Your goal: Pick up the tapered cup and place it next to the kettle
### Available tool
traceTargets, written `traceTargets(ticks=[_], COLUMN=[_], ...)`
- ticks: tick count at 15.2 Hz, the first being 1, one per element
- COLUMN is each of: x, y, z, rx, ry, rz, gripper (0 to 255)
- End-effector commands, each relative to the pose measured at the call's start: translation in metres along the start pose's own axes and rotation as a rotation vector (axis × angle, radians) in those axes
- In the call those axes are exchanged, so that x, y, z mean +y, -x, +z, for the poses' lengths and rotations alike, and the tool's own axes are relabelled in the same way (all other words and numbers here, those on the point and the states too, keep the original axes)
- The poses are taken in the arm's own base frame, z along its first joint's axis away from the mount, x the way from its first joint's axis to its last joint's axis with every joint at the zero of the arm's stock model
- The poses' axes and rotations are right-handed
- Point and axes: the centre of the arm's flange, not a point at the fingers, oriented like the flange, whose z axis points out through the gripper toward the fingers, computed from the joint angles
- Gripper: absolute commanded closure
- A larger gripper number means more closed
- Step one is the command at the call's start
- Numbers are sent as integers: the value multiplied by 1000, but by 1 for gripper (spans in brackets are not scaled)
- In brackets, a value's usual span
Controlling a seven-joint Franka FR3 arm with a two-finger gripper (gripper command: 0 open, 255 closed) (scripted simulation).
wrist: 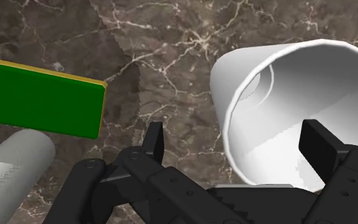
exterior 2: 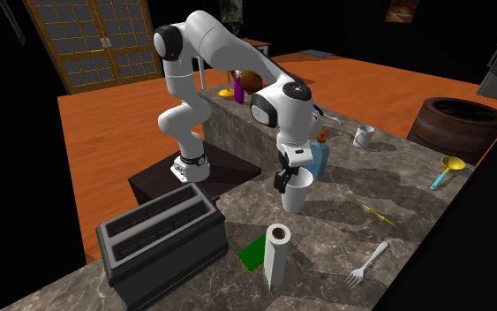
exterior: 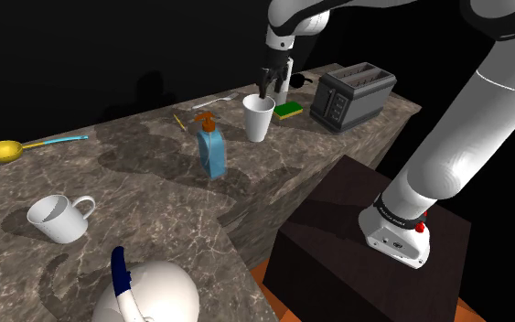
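Cup (exterior: 259, 117) is seen standing upright on the worktop (exterior: 136, 187), white and wider at the rim than at the base, with a green sponge (exterior: 290, 110) just beside it and a toaster (exterior: 351, 94) beyond that. The gripper (exterior: 265, 89) is positioned directly over the cup's rim. In the wrist view the fingers (wrist: 155, 137) are spread apart, and one side of the cup's wall (wrist: 234, 108) is straddled by them: one finger is seen outside the wall and the other over the open mouth. No clamping on the wall can be made out, so the cup is judged to be ungrasped.

The kettle (exterior: 155, 293), white and rounded with a blue handle, is found at the shoulder view's lower edge, well apart from the cup. Between the two, a blue soap bottle (exterior: 212, 151) and a white mug (exterior: 59, 218) are placed on the worktop.

The approach is judged to be done, or nearly so. Everything else is left:
- the fingers are to be closed on the wall
- the cup is to be lifted
- it is to be carried past the bottle and mug
- it is to be set down upright beside the kettle

The task is therefore judged to be at an early stage.
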Motion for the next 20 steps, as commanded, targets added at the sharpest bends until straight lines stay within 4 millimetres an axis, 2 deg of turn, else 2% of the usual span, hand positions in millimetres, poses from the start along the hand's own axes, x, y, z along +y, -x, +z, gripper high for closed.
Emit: traceTargets(ticks=[1, 6, 14, 15, 20], x=[1, 1, 1, 1, 1], y=[-3, -3, -3, -3, -3], z=[10, 40, 40, 40, 40], rx=[0, 0, 0, 0, 0], ry=[-2, -2, -2, -2, -2], rz=[3, 3, 3, 3, 3], gripper=[0, 0, 0, 255, 255])
